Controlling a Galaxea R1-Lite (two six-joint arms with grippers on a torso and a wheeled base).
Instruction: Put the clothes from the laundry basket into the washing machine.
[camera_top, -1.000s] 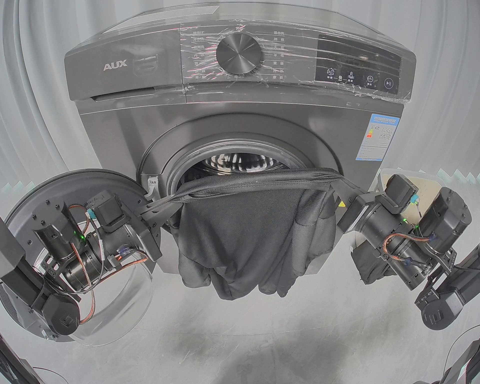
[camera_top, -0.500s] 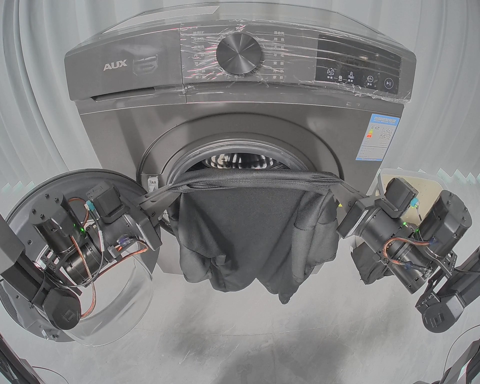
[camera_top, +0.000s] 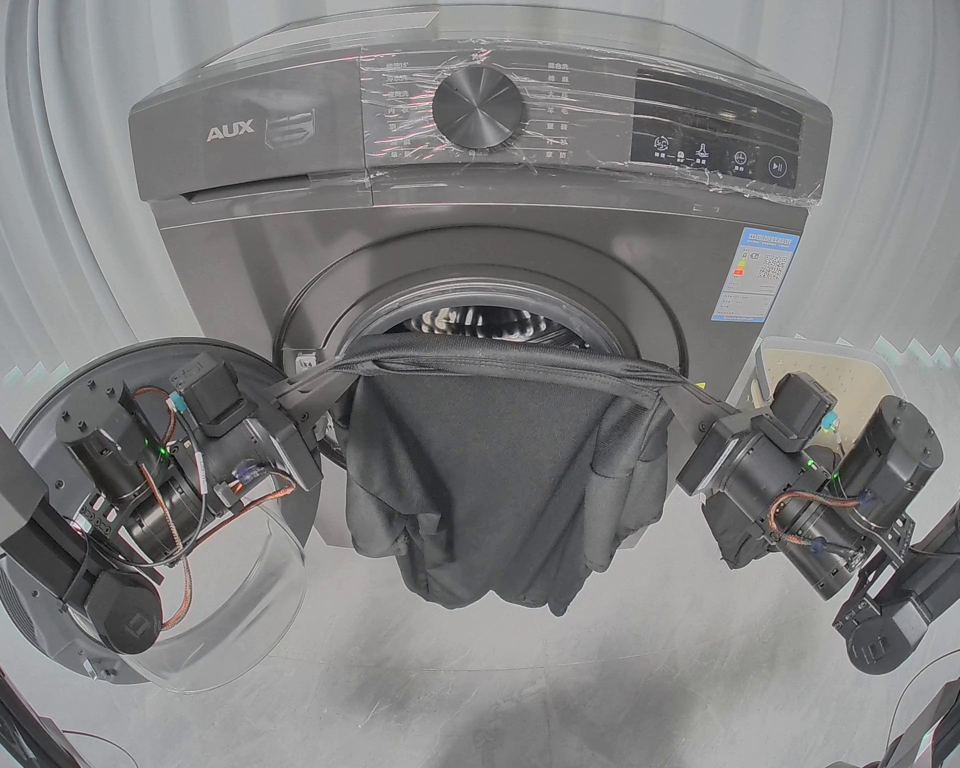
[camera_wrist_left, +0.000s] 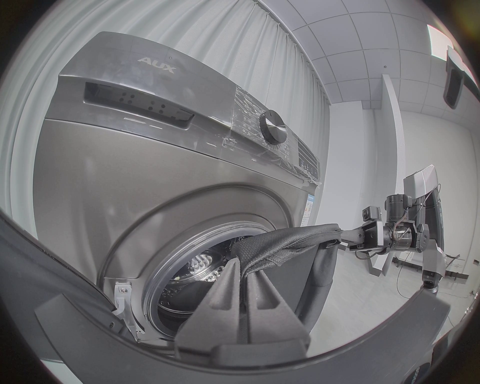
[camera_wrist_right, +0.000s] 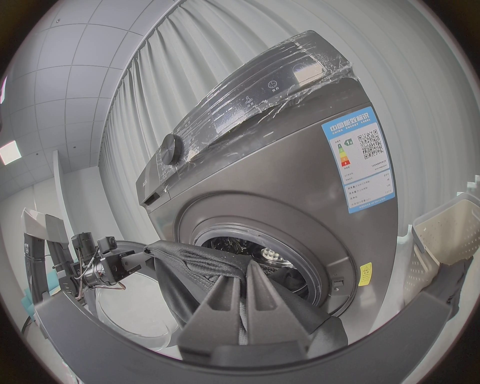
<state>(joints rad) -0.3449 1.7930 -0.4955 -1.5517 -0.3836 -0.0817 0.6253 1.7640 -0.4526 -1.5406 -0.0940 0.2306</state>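
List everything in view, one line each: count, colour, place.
washing machine: one, grey, straight ahead, drum open
door: one, grey rim with clear glass, swung open left of the machine
dial: one, dark grey, middle of the control panel
label: one, blue and white, machine front, upper right
garment: one, black, stretched across the drum opening, hanging down in front
laundry basket: one, cream, right of the machine
curtain: one, white, behind the machine
left gripper: one, dark grey, shut on the garment's left end
right gripper: one, dark grey, shut on the garment's right end
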